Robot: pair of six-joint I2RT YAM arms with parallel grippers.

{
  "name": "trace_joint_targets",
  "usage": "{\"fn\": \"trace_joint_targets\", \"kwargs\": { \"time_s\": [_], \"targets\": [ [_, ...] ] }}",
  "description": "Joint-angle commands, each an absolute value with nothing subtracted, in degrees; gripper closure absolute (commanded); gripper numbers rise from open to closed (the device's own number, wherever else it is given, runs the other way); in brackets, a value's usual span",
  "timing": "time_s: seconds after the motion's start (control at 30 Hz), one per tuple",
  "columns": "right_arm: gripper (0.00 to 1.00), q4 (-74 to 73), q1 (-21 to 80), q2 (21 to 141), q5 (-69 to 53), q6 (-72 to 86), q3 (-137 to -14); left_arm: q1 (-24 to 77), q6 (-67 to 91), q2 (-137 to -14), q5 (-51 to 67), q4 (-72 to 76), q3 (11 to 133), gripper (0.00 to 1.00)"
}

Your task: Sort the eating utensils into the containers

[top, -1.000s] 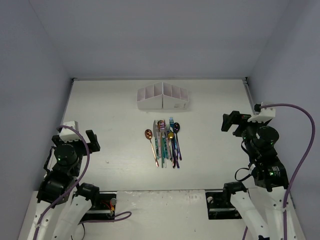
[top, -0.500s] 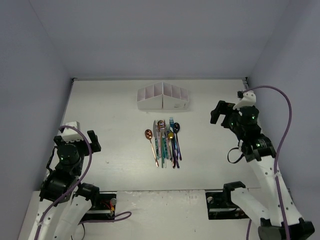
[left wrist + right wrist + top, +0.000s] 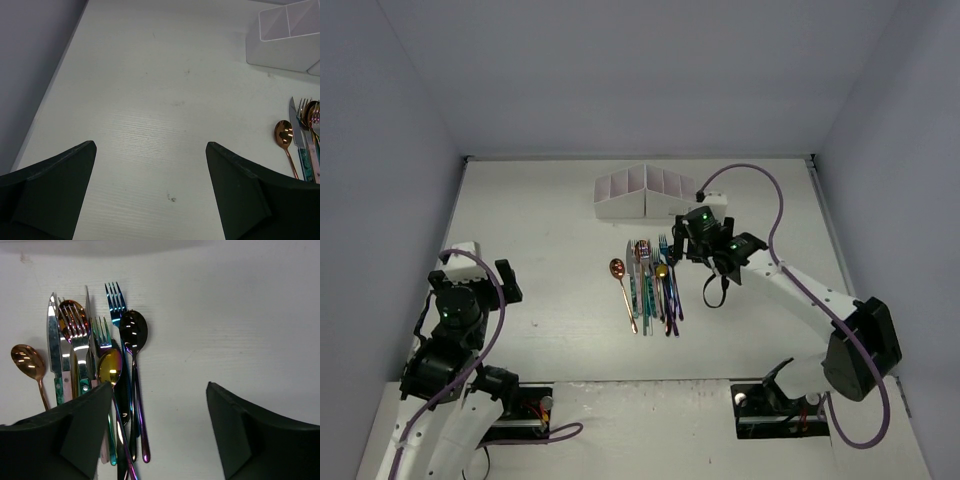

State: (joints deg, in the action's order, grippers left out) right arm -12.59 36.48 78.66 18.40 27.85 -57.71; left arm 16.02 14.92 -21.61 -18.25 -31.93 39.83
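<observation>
Right end effector (image 3: 159,387) hovers low over the right edge of the utensils (image 3: 655,285), its jaws wide apart and holding nothing. From its wrist camera, the left finger covers the lower handles of the bundle, while the gap between the jaws sits mostly over bare worktop (image 3: 540,220) just right of the pile. Left end effector (image 3: 150,145) is also wide and empty, well apart from the work at the near left. About 10 utensils lie side by side in mid-worktop, heads pointing toward the box (image 3: 645,195), which stands just beyond them at the far side with every visible compartment still unfilled. Most pieces touch or overlap. A copper spoon (image 3: 24,360) lies slightly apart on the left, and a dark spoon (image 3: 133,330) forms the right edge, partly over a blue fork (image 3: 115,297). The step in hand looks like picking a first piece, so sorting has barely begun. To do it well, shift the jaws left until they straddle only the dark spoon's handle, keep the fingers square across it, come down until the tips meet the worktop, then close. Thin polished metal will likely slip or drag a neighbour along, so check that only 1 piece lifts.
</observation>
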Motion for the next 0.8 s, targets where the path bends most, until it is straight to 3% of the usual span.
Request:
{"fn": "trace_joint_targets", "kwargs": {
  "time_s": [0.0, 0.13, 0.3, 0.77],
  "targets": [
    [0.36, -9.08, 38.23, 83.17, 21.83, 32.53, -60.33, 16.17, 14.77, -23.29, -18.02, -27.07, 40.3, 0.1],
    [0.53, -6.67, 38.45, 86.68, 19.56, 33.67, -59.4, 16.17, 14.83, -23.47, -17.63, -27.07, 40.34, 0.1],
    [0.64, -4.72, 39.23, 90.17, 18.16, 34.54, -59.01, 16.26, 14.77, -23.55, -17.33, -26.9, 40.17, 0.1],
    [0.75, -1.95, 40.43, 97.05, 18.33, 36.82, -57.47, 16.26, 14.77, -23.38, -17.14, -26.89, 39.99, 0.1]
  ]
}}
